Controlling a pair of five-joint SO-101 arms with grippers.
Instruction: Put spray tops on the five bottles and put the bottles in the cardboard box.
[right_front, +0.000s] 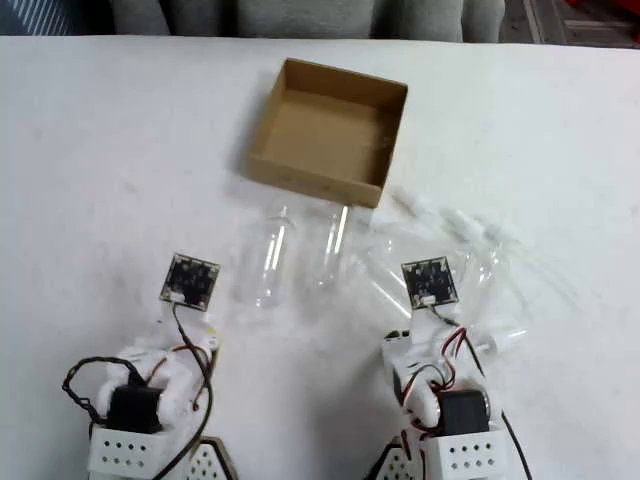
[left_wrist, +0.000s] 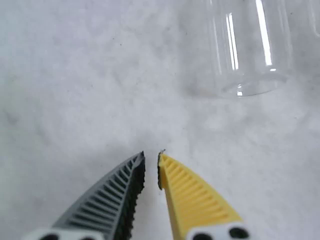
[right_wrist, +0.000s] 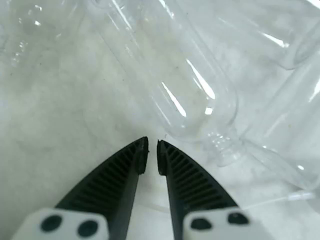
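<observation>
Lying on their sides on the white table (right_front: 90, 150), two clear bottles (right_front: 272, 262) rest just on the near side of the open cardboard box (right_front: 330, 130), which sits by the far edge. Further bottles (right_front: 490, 275) and spray tops (right_front: 445, 215) are tangled toward the right edge. The left gripper (left_wrist: 151, 157) and the right gripper (right_wrist: 152, 145) are each closed to a sliver, gripping nothing.

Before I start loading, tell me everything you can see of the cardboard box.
The cardboard box is plain brown, shallow and roughly square, open at the top, with four low walls and no lid or flaps visible. It is empty: its floor is bare. It sits flat on the white table, turned slightly askew, on the far side from both arms. A clear bottle lies just short of its near wall; whether it touches is unclear.
</observation>
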